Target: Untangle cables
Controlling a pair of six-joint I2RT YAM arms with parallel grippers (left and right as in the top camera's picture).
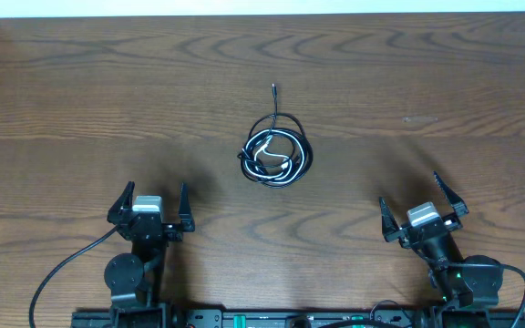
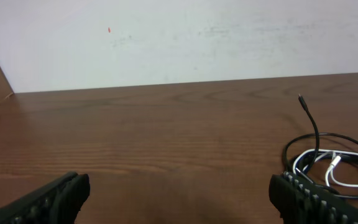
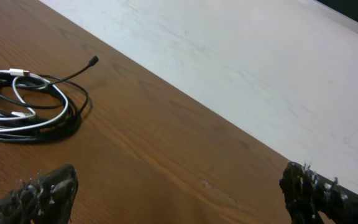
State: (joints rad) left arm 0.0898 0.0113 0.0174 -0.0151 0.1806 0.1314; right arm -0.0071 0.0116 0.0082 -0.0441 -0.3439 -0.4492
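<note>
Both arms sit low at the near edge. The left gripper points straight at the far side, its jaws spread wide with nothing between them. The right gripper angles slightly left, equally wide and empty. The cables, black with one white, lie coiled together mid-tabletop, beyond and between both grippers, touching neither. A pale wall backs the brown wood.

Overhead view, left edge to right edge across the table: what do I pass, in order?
left tool, open → cables, black and white in one coiled tangle → right tool, open
</note>
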